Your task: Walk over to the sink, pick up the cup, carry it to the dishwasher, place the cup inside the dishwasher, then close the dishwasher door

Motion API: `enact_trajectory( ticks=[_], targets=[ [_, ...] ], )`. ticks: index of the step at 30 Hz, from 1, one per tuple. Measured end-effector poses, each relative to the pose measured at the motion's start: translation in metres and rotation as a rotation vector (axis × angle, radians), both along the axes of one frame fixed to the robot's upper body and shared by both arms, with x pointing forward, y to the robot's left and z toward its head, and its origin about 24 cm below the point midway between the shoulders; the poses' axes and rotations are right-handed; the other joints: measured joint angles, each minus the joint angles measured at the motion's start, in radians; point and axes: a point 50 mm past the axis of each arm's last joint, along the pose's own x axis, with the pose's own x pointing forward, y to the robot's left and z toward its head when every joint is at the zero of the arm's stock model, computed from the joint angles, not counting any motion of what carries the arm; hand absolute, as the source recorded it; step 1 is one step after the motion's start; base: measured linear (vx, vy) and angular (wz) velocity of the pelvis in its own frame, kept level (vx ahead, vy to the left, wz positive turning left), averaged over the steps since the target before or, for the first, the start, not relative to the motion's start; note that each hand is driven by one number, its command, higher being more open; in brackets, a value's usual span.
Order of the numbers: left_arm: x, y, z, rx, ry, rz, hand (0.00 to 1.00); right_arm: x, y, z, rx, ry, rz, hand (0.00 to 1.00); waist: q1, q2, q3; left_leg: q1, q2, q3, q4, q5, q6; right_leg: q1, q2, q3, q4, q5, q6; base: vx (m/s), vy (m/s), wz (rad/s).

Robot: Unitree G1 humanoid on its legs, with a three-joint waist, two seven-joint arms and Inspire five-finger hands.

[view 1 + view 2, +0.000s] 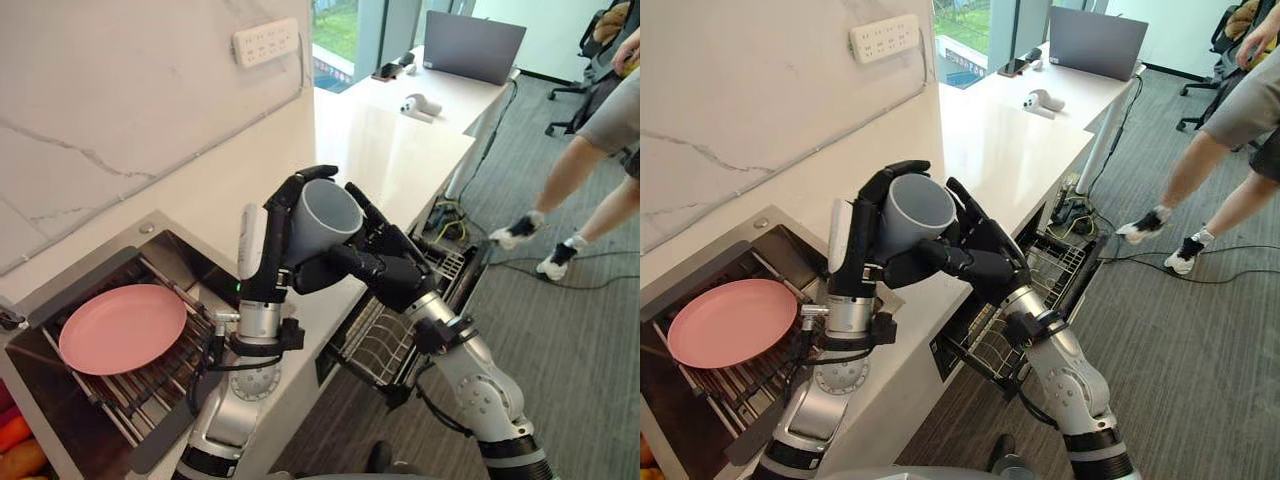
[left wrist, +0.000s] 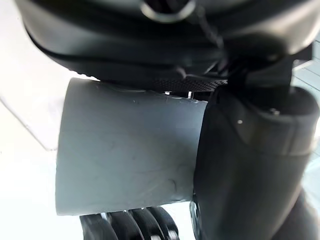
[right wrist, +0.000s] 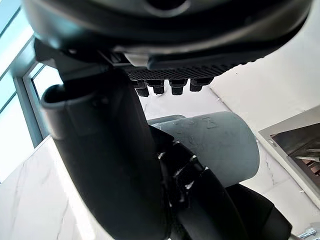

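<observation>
Grey cup (image 1: pixel 330 225) being clasped by the left hand.
The left hand (image 1: pixel 270 252) is curling fingers round it and the right hand is open beside it; a mistimed release risks it slipping below them.

The left arm (image 1: pixel 235 405) is rising from the lower left with its forearm standing nearly upright, and the left hand (image 1: pixel 275 245) is wrapping its fingers over the top of the cup (image 1: pixel 328 225), its white-covered back (image 1: pixel 251 240) lying along the outer side. The right arm (image 1: pixel 480 385) is reaching in from the lower right, bent at the elbow, and the right hand (image 1: pixel 385 265) is open beside the same cup on the other side, thumb passing beneath and fingers pointing up beside the rim.
</observation>
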Motion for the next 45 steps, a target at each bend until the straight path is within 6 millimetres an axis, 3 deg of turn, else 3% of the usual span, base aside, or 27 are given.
enact_trajectory(
  ticks=[11,12,25,26,40,43,45],
  targets=[
    [0.006,-0.005,-0.006,-0.013,0.057,-0.008,0.0,0.011,0.02,0.016,-0.069,-0.016,-0.044,1.0,0.004,0.0,0.001,-0.011,-0.001,-0.014,0.002,0.007,0.0,-0.004,0.0,-0.011,0.0,0.003,-0.004,-0.01,0.009,0.02],
    [0.006,-0.005,-0.006,-0.022,0.062,-0.008,0.0,0.011,0.022,0.017,-0.071,-0.015,-0.043,0.0,0.005,0.0,0.001,-0.011,-0.002,-0.016,0.002,0.008,0.001,-0.004,0.0,-0.013,0.0,0.003,-0.004,-0.01,0.02,0.06],
    [0.007,-0.003,-0.007,-0.057,0.082,0.001,0.0,0.014,0.026,0.018,-0.115,0.006,-0.084,0.0,0.021,0.0,0.001,-0.019,-0.003,-0.035,0.002,0.02,0.0,-0.001,-0.002,-0.031,0.0,0.005,-0.007,-0.01,0.015,0.04],
    [0.007,-0.002,-0.007,-0.058,0.082,0.004,1.0,0.014,0.026,0.018,-0.113,0.005,-0.088,0.0,0.022,0.0,0.001,-0.019,-0.003,-0.035,0.002,0.021,-0.001,-0.001,-0.002,-0.031,0.0,0.005,-0.008,0.0,0.0,0.0],
    [0.007,-0.002,-0.011,-0.074,0.13,-0.057,1.0,0.018,0.021,0.021,-0.196,-0.031,-0.223,0.0,0.018,0.0,0.001,-0.027,-0.003,-0.032,0.005,0.022,-0.001,-0.012,0.0,-0.027,0.0,0.007,-0.01,0.0,0.0,0.0],
    [0.005,-0.005,-0.013,-0.062,0.147,-0.102,1.0,0.021,0.01,0.024,-0.218,-0.049,-0.298,0.0,0.016,0.0,0.003,-0.026,-0.004,-0.031,0.003,0.023,0.0,-0.012,-0.001,-0.025,0.0,0.007,-0.01,0.0,0.0,0.0],
    [-0.004,-0.008,-0.019,-0.05,0.155,-0.152,1.0,0.027,-0.016,0.031,-0.123,-0.01,-0.503,0.0,0.022,0.0,0.008,-0.026,-0.005,-0.031,0.001,0.023,0.001,-0.013,-0.001,-0.025,0.0,0.008,-0.009,0.0,0.0,0.0]
  ],
)
